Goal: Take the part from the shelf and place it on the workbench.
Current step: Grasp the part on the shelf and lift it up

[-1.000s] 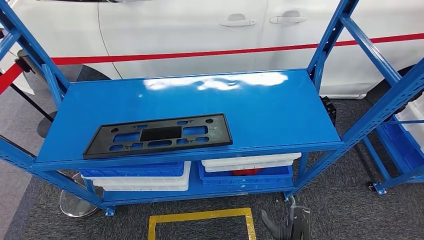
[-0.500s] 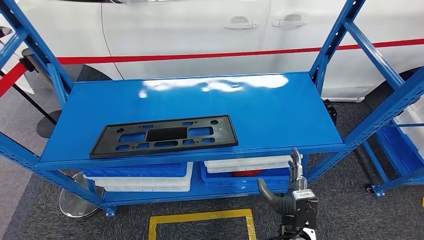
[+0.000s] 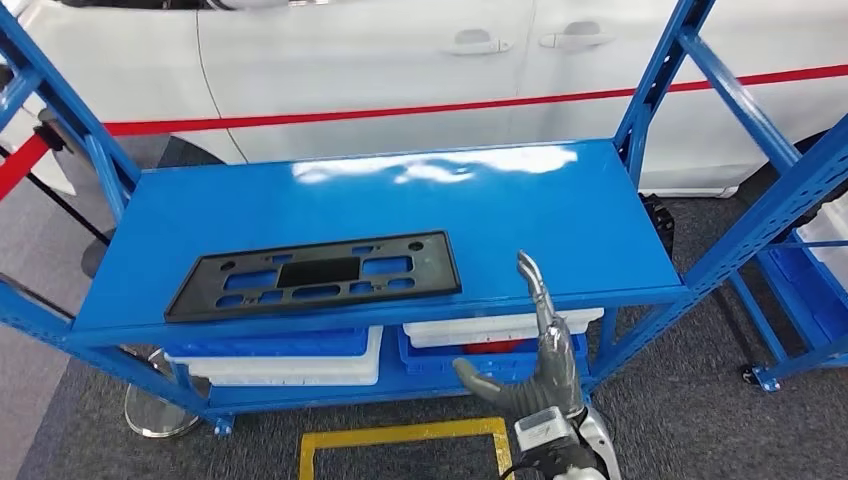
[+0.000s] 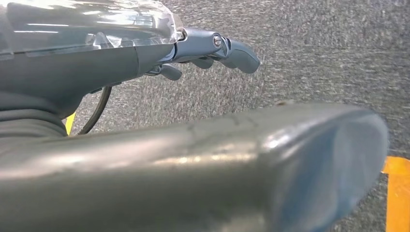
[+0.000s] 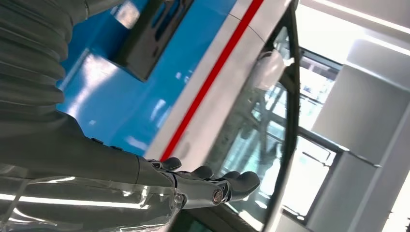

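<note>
A flat black plastic part (image 3: 315, 275) with several cut-outs lies on the left front of the blue shelf top (image 3: 560, 215); one end of the part (image 5: 150, 36) appears in the right wrist view. My right hand (image 3: 528, 365) is raised in front of the shelf's front edge, right of the part and apart from it, fingers extended upward, thumb out to the side, holding nothing. My right hand (image 5: 203, 186) also appears in the right wrist view, fingers straight and empty. In the left wrist view my left hand (image 4: 212, 50) hangs over grey carpet, fingers apart, empty.
Blue and white bins (image 3: 290, 355) sit on the lower shelf. Blue uprights (image 3: 655, 75) frame the shelf's ends, and another blue rack (image 3: 800, 280) stands at the right. A white car (image 3: 400, 60) is behind, with a red barrier belt in front of it. A yellow floor marking (image 3: 400, 440) lies on the carpet.
My right hand has risen from near the floor to the shelf's front edge and moved slightly left. The camera shifted a little. The part has not moved.
</note>
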Motion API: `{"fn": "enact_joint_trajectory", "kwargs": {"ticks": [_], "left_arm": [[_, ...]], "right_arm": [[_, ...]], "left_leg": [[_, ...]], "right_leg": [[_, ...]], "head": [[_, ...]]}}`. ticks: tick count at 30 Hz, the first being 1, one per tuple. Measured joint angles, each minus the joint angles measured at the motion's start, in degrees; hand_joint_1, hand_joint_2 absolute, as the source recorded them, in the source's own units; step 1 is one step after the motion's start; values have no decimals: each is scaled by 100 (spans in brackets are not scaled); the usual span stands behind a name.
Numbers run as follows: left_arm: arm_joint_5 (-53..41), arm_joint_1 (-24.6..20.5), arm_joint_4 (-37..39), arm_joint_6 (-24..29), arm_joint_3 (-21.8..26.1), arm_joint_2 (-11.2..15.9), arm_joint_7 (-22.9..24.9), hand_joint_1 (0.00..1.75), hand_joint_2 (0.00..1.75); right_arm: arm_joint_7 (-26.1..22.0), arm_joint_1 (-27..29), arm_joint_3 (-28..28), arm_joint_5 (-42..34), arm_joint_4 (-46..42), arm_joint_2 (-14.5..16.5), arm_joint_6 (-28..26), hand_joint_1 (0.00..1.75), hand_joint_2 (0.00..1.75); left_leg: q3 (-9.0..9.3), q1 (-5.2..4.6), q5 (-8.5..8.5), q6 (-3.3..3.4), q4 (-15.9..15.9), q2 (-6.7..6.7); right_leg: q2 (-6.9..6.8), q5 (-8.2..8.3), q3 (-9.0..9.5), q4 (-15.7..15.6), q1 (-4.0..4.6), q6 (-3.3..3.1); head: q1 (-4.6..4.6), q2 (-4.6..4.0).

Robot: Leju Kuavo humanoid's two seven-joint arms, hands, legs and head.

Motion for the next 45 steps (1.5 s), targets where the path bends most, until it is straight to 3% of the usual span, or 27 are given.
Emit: {"fn": "enact_joint_trajectory", "kwargs": {"ticks": [2,3,4,5,7,9,12,14,17,18,19,20,23,25,29,30,32,34,35,36,37,39,40,43,45], "left_arm": [[-53,-16,15,14,32,-1,-8,0,0],[-83,-19,22,21,41,-1,-12,0,0],[-109,-19,29,28,48,-1,-15,0,0],[-131,-20,33,35,52,-1,-19,0,0],[-174,-28,39,42,67,-2,-23,0,0],[-220,-45,47,47,89,-4,-25,0,0],[-277,-59,55,51,125,-8,-29,0,0],[-315,-62,60,53,141,-13,-29,0,0],[-373,-82,76,53,146,-21,-30,0,0],[-393,-86,80,52,147,-21,-30,0,0],[-410,-86,83,52,148,-21,-30,0,0],[-425,-85,84,52,148,-21,-30,0,0],[-472,-96,98,52,148,-32,-30,0,0],[-512,-108,109,51,148,-41,-30,0,0],[-586,-119,115,44,149,-40,-39,0,0],[-607,-123,116,40,150,-38,-43,0,0],[-645,-127,119,18,150,-36,-51,0,0],[-687,-124,120,-23,150,-36,-66,0,0],[-705,-121,121,-50,151,-33,-75,0,0],[-723,-120,121,-81,151,-30,-86,0,0],[-737,-121,121,-118,152,-25,-96,0,0],[-762,-132,124,-208,153,-19,-118,0,0],[-777,-136,126,-255,153,-16,-130,0,0],[-824,-133,127,-398,153,-8,-169,0,0],[-846,-131,127,-498,154,-1,-197,0,0]], "right_arm": [[84,-125,164,423,-10,-20,-82,0,175],[133,-195,244,632,-4,-33,-122,0,175],[181,-268,323,830,4,-45,-163,0,175],[239,-349,408,1016,17,-52,-198,0,175],[375,-514,590,1331,50,-58,-257,0,175],[546,-700,811,1614,92,-60,-309,0,175],[828,-973,1162,2007,180,-62,-375,0,175],[1025,-1154,1386,2247,249,-63,-417,0,175],[1332,-1426,1749,2614,426,-64,-483,0,175],[1436,-1489,1876,2735,504,-64,-504,0,175],[1537,-1540,1995,2850,582,-62,-522,0,175],[1636,-1595,2106,2962,657,-59,-539,0,175],[1926,-1786,2411,3286,899,-20,-609,0,175],[2140,-1898,2613,3503,1106,42,-660,0,175],[2578,-2031,2907,3925,1595,211,-747,0,175],[2681,-2081,2964,4025,1733,264,-770,0,175],[2874,-2170,3083,4217,2050,369,-813,0,175],[3053,-2216,3183,4407,2394,463,-843,0,175],[3134,-2239,3218,4497,2562,508,-858,0,175],[3214,-2268,3248,4594,2740,563,-879,0,175],[3292,-2303,3276,4691,2917,623,-904,0,175],[3442,-2384,3318,4890,3284,759,-954,0,175],[3512,-2426,3339,4985,3467,829,-974,0,175],[3701,-2535,3388,5255,3997,1026,-1032,0,175],[3819,-2615,3401,5432,4345,1153,-1076,0,175]], "left_leg": [[-394,38,-336,-64,773,6],[-548,56,-389,-86,1039,7],[-616,70,-338,-100,1120,8],[-568,83,-167,-109,955,9],[-248,100,269,-109,192,13],[-18,82,475,-57,-359,6],[-9,55,497,69,-451,-5],[0,65,537,152,-500,-1],[-10,41,557,236,-522,7],[-12,24,555,250,-519,6],[-9,5,551,259,-515,2],[-3,-13,547,266,-510,-4],[12,-55,517,260,-476,-18],[-15,-60,506,220,-458,-16],[-64,-54,415,97,-353,-6],[-152,-45,290,62,-150,-3],[-492,6,-48,-8,553,1],[-794,57,-179,-66,1104,5],[-800,79,-74,-87,1072,7],[-691,99,121,-101,814,11],[-504,115,342,-108,408,16],[-183,100,554,-75,-266,16],[-111,84,559,-38,-420,13],[-55,73,526,111,-490,-4],[21,76,519,193,-517,-6]], "right_leg": [[-21,-8,-1,3,0,-18],[-27,-11,-1,6,-1,-21],[-29,-16,2,10,-4,-19],[-27,-22,11,15,-11,-12],[-20,-41,37,21,-25,19],[-12,-49,41,29,-15,80],[-8,-28,31,0,0,194],[-9,-136,-29,138,-10,243],[-9,-646,-515,1149,4,250],[-9,-752,-682,1480,14,246],[-9,-735,-752,1608,22,234],[-9,-617,-723,1531,30,212],[-12,-84,-234,471,88,83],[-10,7,-71,80,133,22],[-14,42,-33,-34,95,-47],[-21,51,-15,-61,70,-67],[-39,48,-3,-67,64,-88],[-48,31,0,-63,61,-88],[-48,18,8,-56,55,-79],[-44,0,22,-47,45,-64],[-41,-21,40,-35,35,-40],[-30,-61,60,-13,34,25],[-26,-71,68,-15,40,62],[-18,-45,84,43,38,179],[-19,-171,-43,337,24,215]], "head": [[-8,-1],[-7,-1],[-6,-1],[-7,-1],[-6,-1],[-2,0],[3,1],[5,0],[8,0],[8,1],[8,0],[8,0],[6,0],[3,0],[-8,1],[-17,0],[-33,0],[-32,0],[-32,0],[-32,0],[-32,-1],[-32,-1],[-32,-1],[-28,-1],[-20,0]]}}
